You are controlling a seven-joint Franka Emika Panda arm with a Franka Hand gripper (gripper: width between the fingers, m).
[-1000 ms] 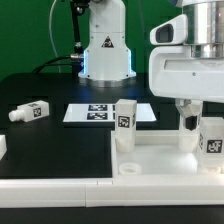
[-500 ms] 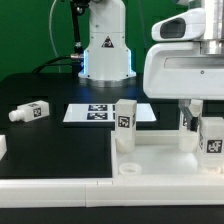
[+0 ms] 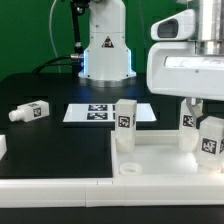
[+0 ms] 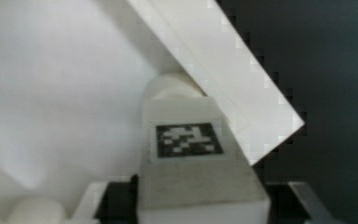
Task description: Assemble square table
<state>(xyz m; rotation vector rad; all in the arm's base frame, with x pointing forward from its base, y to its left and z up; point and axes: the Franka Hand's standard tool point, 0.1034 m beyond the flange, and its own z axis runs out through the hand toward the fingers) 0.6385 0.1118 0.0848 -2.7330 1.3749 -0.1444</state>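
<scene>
Lighting is bright and even in the exterior view, whites nearly wash out against the black work surface (image 3: 50, 150) with only faint soft shadows, and the wrist view is blurred, its close leg (image 4: 194, 180) out of focus.

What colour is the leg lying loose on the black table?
The leg is white with a black-and-white tag; exterior view shows it best.

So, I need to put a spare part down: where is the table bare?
Free: the black table between the marker board, the lying leg and the white rail at the near edge. Crowded: the exterior view's right, around the square tabletop and its upright leg.
</scene>
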